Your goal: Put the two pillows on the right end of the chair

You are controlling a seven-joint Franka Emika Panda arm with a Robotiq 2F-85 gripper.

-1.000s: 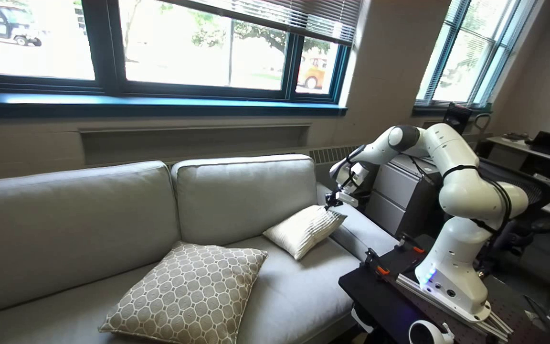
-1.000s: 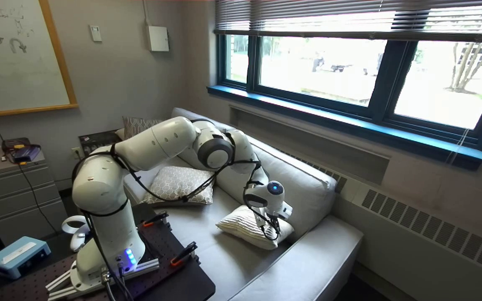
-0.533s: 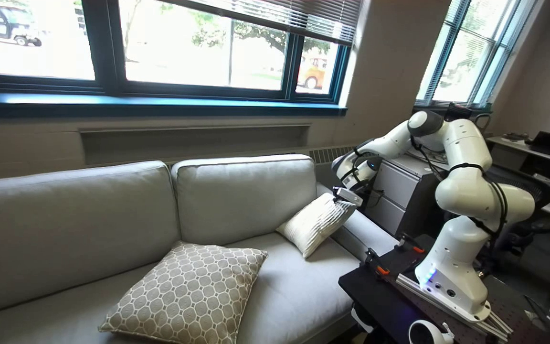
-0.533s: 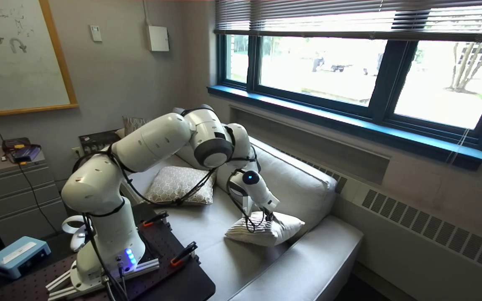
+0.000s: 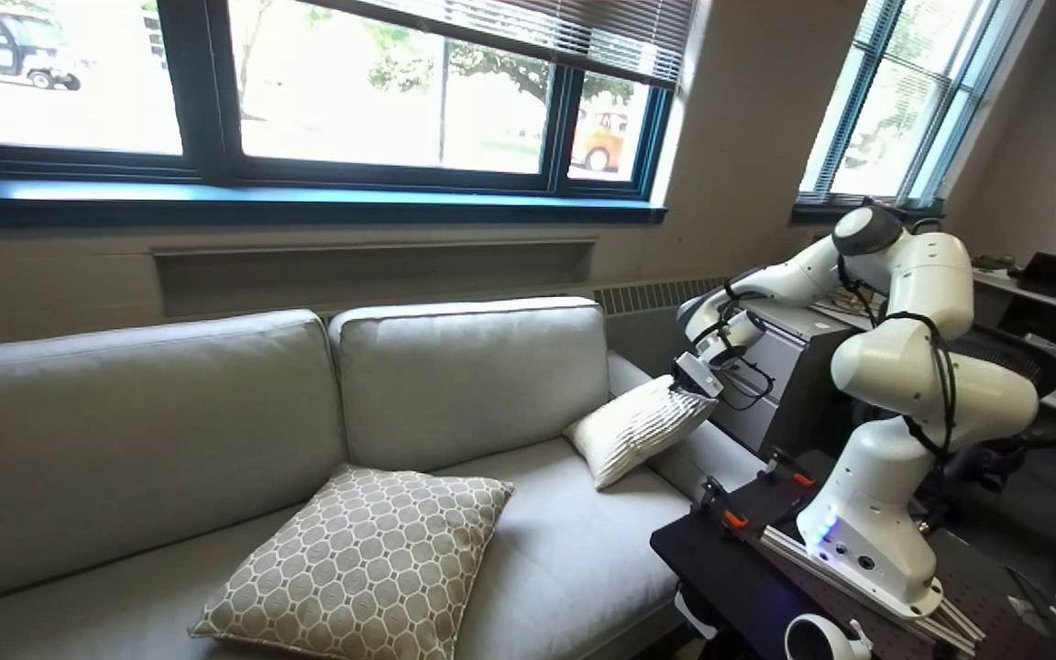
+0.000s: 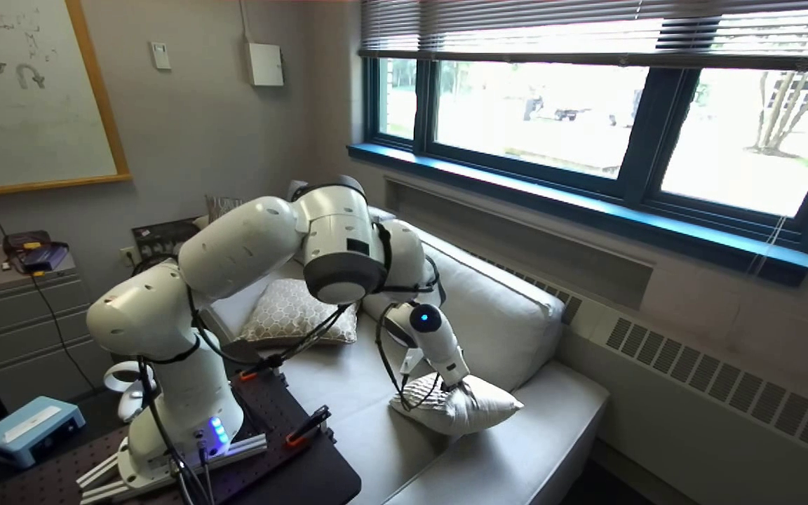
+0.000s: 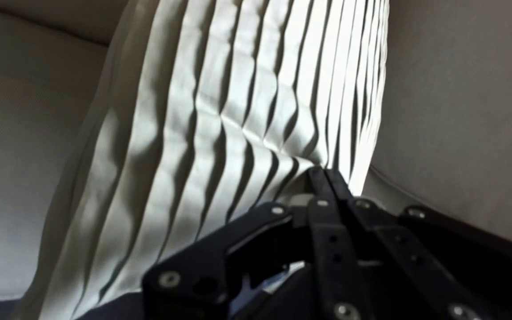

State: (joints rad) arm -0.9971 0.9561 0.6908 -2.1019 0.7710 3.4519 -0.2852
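A whiteboard (image 6: 32, 105) hangs above a grey cabinet (image 6: 11, 344), and blinds (image 6: 551, 31) cover the top of a blue-framed window (image 6: 646, 133).

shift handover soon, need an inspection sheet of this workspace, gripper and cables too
Surface: long light grey-beige upholstered sofa.
Job's things: large square tan pillow with white lattice pattern, lying on the sofa; smaller cream-white pleated fabric pillow, tilted near the armrest.
Clutter: white ring-topped controller and light blue rectangular box near the white robot arm.
Gripper: black two-fingered metal gripper, shut on the cream-white pillow's pleats.
Cables: black cables strapped along the arm, looping beside the gripper.
Surroundings: blue-framed window behind the sofa.
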